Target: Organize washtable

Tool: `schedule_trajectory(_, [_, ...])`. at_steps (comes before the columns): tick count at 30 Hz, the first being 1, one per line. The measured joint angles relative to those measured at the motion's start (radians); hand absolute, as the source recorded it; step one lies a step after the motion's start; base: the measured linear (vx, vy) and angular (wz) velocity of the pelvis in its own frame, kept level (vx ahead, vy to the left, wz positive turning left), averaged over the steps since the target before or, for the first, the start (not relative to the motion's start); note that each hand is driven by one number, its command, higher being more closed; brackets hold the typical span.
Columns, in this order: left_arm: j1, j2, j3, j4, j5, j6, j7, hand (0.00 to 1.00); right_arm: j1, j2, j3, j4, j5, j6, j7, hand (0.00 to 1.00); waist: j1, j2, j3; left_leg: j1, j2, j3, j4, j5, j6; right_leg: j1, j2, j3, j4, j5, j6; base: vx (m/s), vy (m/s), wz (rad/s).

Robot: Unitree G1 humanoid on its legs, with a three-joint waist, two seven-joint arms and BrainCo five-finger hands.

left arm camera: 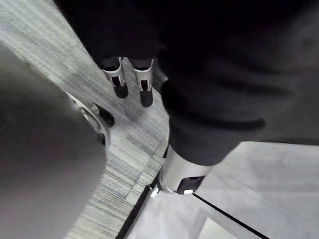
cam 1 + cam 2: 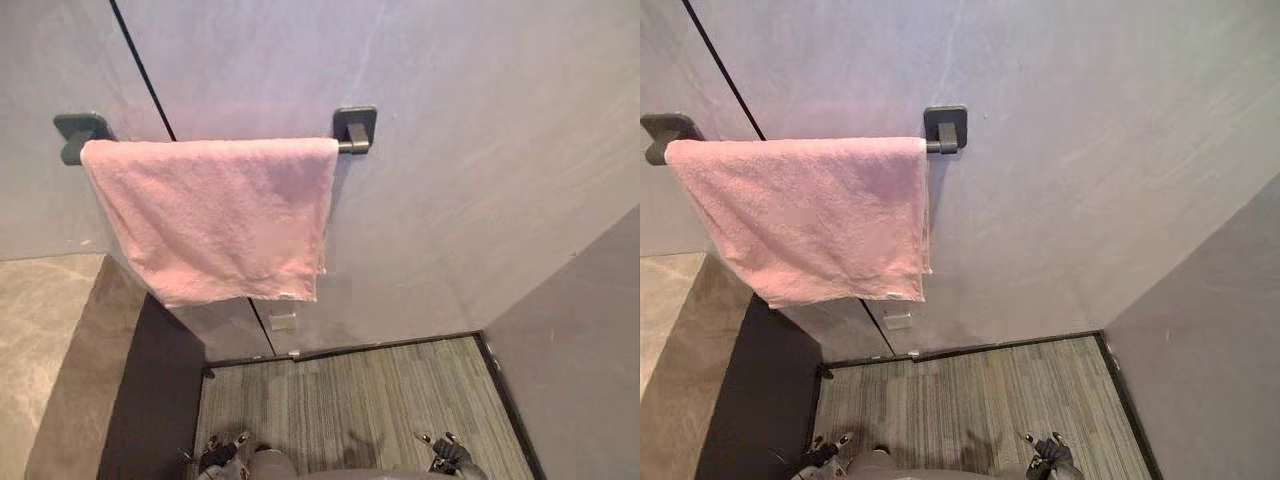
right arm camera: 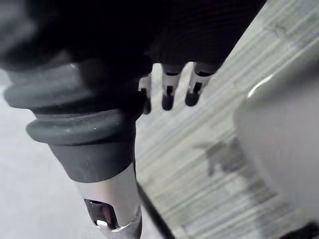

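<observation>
A pink towel [image 2: 215,215] hangs folded over a dark bar [image 2: 352,146] fixed to the grey wall, its lower edge roughly level. My left hand [image 2: 222,452] and right hand [image 2: 445,455] hang low near the floor, far below the towel. In the left wrist view the fingers [image 1: 119,82] are straight and hold nothing. The right wrist view shows the same of its fingers [image 3: 167,94], with the striped floor past them.
A marbled counter top [image 2: 45,330] with a dark side panel [image 2: 150,400] stands at the left. Grey striped floor [image 2: 360,395] lies ahead, closed in by the back wall and a grey panel [image 2: 580,350] on the right.
</observation>
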Motion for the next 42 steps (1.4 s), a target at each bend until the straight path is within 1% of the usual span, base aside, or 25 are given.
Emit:
schedule_trajectory(1, [0.003, -0.003, -0.003, 0.001, -0.019, -0.004, 0.001, 0.00, -0.011, 0.000, 0.006, 0.006, -0.003, 0.000, -0.001, 0.00, 0.001, 0.004, 0.006, -0.028, 0.008, -0.010, 0.019, -0.004, -0.003, 0.020, 0.013, -0.008, -0.039, 0.000, 0.000, -0.15, -0.268, 0.22])
schedule_trajectory(3, [0.004, -0.008, -0.051, 0.010, -0.059, -0.005, 0.003, 0.00, -0.024, -0.026, 0.028, 0.027, -0.024, 0.000, -0.002, 0.00, -0.012, 0.059, 0.032, -0.016, 0.022, -0.089, -0.038, -0.007, -0.012, 0.074, 0.061, -0.058, -0.075, 0.001, -0.003, -0.17, -0.199, 0.75])
schedule_trajectory(4, [0.008, -0.004, -0.086, 0.010, -0.066, -0.007, 0.001, 0.00, -0.028, -0.053, 0.038, 0.052, -0.043, -0.002, -0.006, 0.00, -0.006, 0.067, 0.045, 0.012, 0.019, -0.120, -0.086, 0.025, -0.043, 0.081, 0.073, -0.086, -0.064, -0.002, -0.008, -0.12, -0.095, 0.76])
schedule_trajectory(7, [0.027, 0.028, -0.112, 0.014, -0.069, -0.014, 0.001, 0.00, -0.036, -0.080, 0.039, 0.059, -0.080, -0.004, -0.015, 0.00, -0.006, 0.060, 0.076, 0.023, 0.011, -0.114, -0.099, 0.053, -0.042, 0.109, 0.071, -0.111, -0.064, -0.017, -0.036, -0.13, -0.064, 0.42])
schedule_trajectory(10, [0.062, 0.054, -0.125, 0.048, -0.059, -0.011, 0.001, 0.00, -0.033, -0.080, 0.046, 0.058, -0.107, -0.003, -0.013, 0.00, -0.011, 0.040, 0.099, -0.005, -0.013, -0.121, -0.137, 0.155, -0.024, 0.093, 0.071, -0.132, -0.068, -0.017, -0.072, -0.17, -0.057, 0.43])
schedule_trajectory(11, [0.074, 0.062, -0.121, 0.046, -0.060, -0.008, 0.001, 0.00, -0.016, -0.084, 0.039, 0.057, -0.115, -0.002, -0.009, 0.00, -0.017, 0.015, 0.093, -0.024, -0.038, -0.149, -0.189, 0.225, -0.017, 0.079, 0.052, -0.177, -0.091, -0.008, -0.109, -0.17, 0.002, 0.74])
schedule_trajectory(13, [0.087, 0.056, -0.092, 0.047, -0.060, 0.004, 0.002, 0.00, 0.017, -0.082, 0.000, 0.052, -0.138, 0.003, 0.004, 0.00, -0.031, 0.008, 0.112, -0.130, -0.027, -0.061, 0.205, -0.011, 0.097, 0.064, 0.012, -0.271, -0.068, -0.010, -0.126, -0.19, 0.022, 0.92])
schedule_trajectory(15, [0.112, 0.041, -0.077, 0.047, -0.059, 0.009, 0.002, 0.00, 0.058, -0.090, -0.015, 0.015, -0.154, 0.005, 0.008, 0.00, -0.039, 0.026, 0.108, -0.129, 0.029, 0.042, 0.435, -0.112, 0.160, 0.064, -0.001, -0.332, -0.045, -0.009, -0.123, -0.16, 0.055, 0.79])
schedule_trajectory(17, [0.112, 0.029, -0.092, 0.018, -0.058, 0.008, -0.004, 0.00, 0.074, -0.110, -0.026, 0.002, -0.172, 0.010, 0.011, 0.00, -0.052, 0.067, 0.117, -0.147, 0.007, 0.093, 0.370, -0.104, 0.177, 0.052, 0.017, -0.399, 0.005, -0.018, -0.125, -0.16, 0.018, 1.77])
schedule_trajectory(18, [0.092, 0.037, -0.112, -0.004, -0.057, -0.006, -0.004, 0.00, 0.088, -0.111, -0.033, 0.025, -0.184, 0.020, 0.015, 0.00, -0.094, 0.035, 0.098, -0.108, -0.092, -0.034, 0.101, -0.060, 0.113, 0.042, 0.085, -0.367, -0.154, -0.020, -0.188, -0.21, -0.056, 2.82])
schedule_trajectory(19, [0.058, 0.077, -0.088, 0.010, -0.050, -0.001, 0.003, 0.00, 0.095, -0.087, -0.048, 0.044, -0.184, 0.013, 0.015, 0.00, -0.106, 0.016, 0.110, -0.077, -0.068, 0.071, 0.210, -0.156, 0.177, 0.062, 0.071, -0.447, -0.214, 0.092, -0.180, -0.25, -0.081, 2.72])
schedule_trajectory(21, [0.073, 0.084, -0.086, 0.006, -0.050, 0.002, 0.005, 0.00, 0.103, -0.075, -0.055, 0.038, -0.183, 0.013, 0.011, 0.00, -0.104, 0.020, 0.106, 0.024, 0.028, 0.164, 0.348, -0.202, 0.148, 0.075, 0.023, -0.548, -0.177, 0.093, -0.181, -0.16, 0.019, 2.05])
schedule_trajectory(23, [0.074, 0.061, -0.108, 0.001, -0.049, 0.000, 0.004, 0.00, 0.108, -0.076, -0.064, 0.037, -0.182, 0.006, 0.007, 0.00, -0.133, 0.024, 0.097, 0.107, 0.071, 0.160, 0.298, -0.171, 0.097, 0.073, -0.039, -0.649, -0.142, 0.097, -0.172, -0.11, 0.180, 2.09])
schedule_trajectory(24, [0.077, 0.061, -0.129, -0.008, -0.047, -0.002, 0.002, 0.00, 0.108, -0.087, -0.066, 0.037, -0.183, 0.002, 0.008, 0.00, -0.136, 0.042, 0.084, 0.153, 0.096, 0.155, 0.188, -0.128, 0.042, 0.073, -0.070, -0.697, -0.145, 0.114, -0.144, -0.08, 0.320, 1.89])
schedule_trajectory(25, [0.080, 0.057, -0.148, -0.011, -0.038, -0.003, 0.002, 0.00, 0.106, -0.101, -0.065, 0.038, -0.183, 0.002, 0.008, 0.00, -0.137, 0.068, 0.069, 0.195, 0.104, 0.156, 0.035, -0.014, 0.007, 0.062, -0.087, -0.743, -0.147, 0.135, -0.110, -0.08, 0.363, 1.70])
schedule_trajectory(26, [0.081, 0.052, -0.155, -0.011, -0.031, -0.003, 0.002, 0.00, 0.102, -0.112, -0.068, 0.038, -0.183, 0.001, 0.009, 0.00, -0.137, 0.085, 0.060, 0.206, 0.104, 0.154, -0.034, 0.050, 0.003, 0.052, -0.087, -0.765, -0.141, 0.145, -0.095, -0.07, 0.439, 1.30])
schedule_trajectory(27, [0.081, 0.052, -0.170, -0.011, -0.020, -0.002, 0.002, 0.00, 0.087, -0.121, -0.074, 0.040, -0.184, -0.002, 0.016, 0.00, -0.138, 0.101, 0.048, 0.228, 0.068, 0.151, -0.148, 0.018, -0.050, 0.030, -0.107, -0.794, -0.131, 0.173, -0.087, -0.05, 0.387, 0.89])
schedule_trajectory(28, [0.081, 0.061, -0.182, -0.011, -0.016, 0.000, 0.002, 0.00, 0.081, -0.123, -0.079, 0.041, -0.183, -0.004, 0.018, 0.00, -0.140, 0.102, 0.044, 0.230, 0.050, 0.160, -0.195, 0.011, -0.060, 0.024, -0.122, -0.808, -0.126, 0.185, -0.083, -0.08, 0.492, 1.04])
schedule_trajectory(30, [0.076, 0.112, -0.232, -0.010, 0.010, 0.004, 0.002, 0.00, 0.072, -0.085, -0.105, 0.044, -0.177, -0.001, 0.019, 0.00, -0.138, 0.055, 0.040, 0.224, -0.029, 0.139, -0.300, 0.006, -0.058, 0.001, -0.203, -0.851, -0.082, 0.208, -0.072, -0.08, 0.416, 0.84])
schedule_trajectory(33, [0.074, 0.148, -0.245, 0.001, 0.054, 0.009, 0.001, 0.00, 0.084, -0.054, -0.134, 0.044, -0.147, 0.000, 0.011, 0.00, -0.140, 0.020, 0.035, 0.231, -0.083, 0.103, -0.284, -0.016, -0.021, 0.004, -0.290, -0.816, -0.014, 0.275, -0.079, -0.02, 0.227, 0.39])
schedule_trajectory(36, [0.071, 0.130, -0.238, 0.012, 0.113, 0.002, 0.003, 0.00, 0.085, -0.059, -0.175, 0.025, -0.094, 0.002, 0.005, 0.00, -0.141, 0.052, 0.044, 0.230, -0.095, 0.090, -0.270, -0.035, 0.011, -0.083, -0.375, -0.664, 0.186, 0.352, -0.135, -0.02, 0.164, 0.24])
schedule_trajectory(37, [0.068, 0.124, -0.231, 0.020, 0.127, 0.002, 0.005, 0.00, 0.090, -0.060, -0.184, 0.013, -0.086, 0.000, 0.005, 0.00, -0.144, 0.066, 0.045, 0.223, -0.081, 0.085, -0.267, -0.038, 0.017, -0.122, -0.349, -0.574, 0.184, 0.310, -0.107, -0.05, 0.066, 0.16])
schedule_trajectory(39, [0.046, 0.128, -0.208, 0.058, 0.162, 0.000, 0.024, 0.00, 0.089, -0.050, -0.179, 0.001, -0.074, 0.002, 0.004, 0.00, -0.144, 0.063, 0.051, 0.177, -0.068, 0.053, -0.248, -0.039, 0.016, -0.169, -0.164, -0.219, 0.030, 0.211, -0.069, -0.13, -0.074, 0.50])
schedule_trajectory(41, [0.041, 0.121, -0.166, 0.069, 0.172, -0.001, 0.027, 0.00, 0.090, -0.031, -0.199, 0.021, -0.064, 0.004, 0.004, 0.00, -0.137, 0.034, 0.068, 0.188, -0.093, 0.018, -0.254, -0.039, 0.016, -0.136, -0.140, -0.136, 0.019, 0.207, -0.042, -0.10, -0.109, 0.63])
schedule_trajectory(42, [0.058, 0.094, -0.138, 0.078, 0.178, 0.008, 0.030, 0.00, 0.091, -0.041, -0.208, 0.020, -0.062, 0.002, 0.005, 0.00, -0.144, 0.063, 0.074, 0.191, -0.079, -0.012, -0.261, -0.026, 0.005, -0.115, -0.122, -0.123, 0.018, 0.201, -0.035, -0.05, -0.096, 0.41])
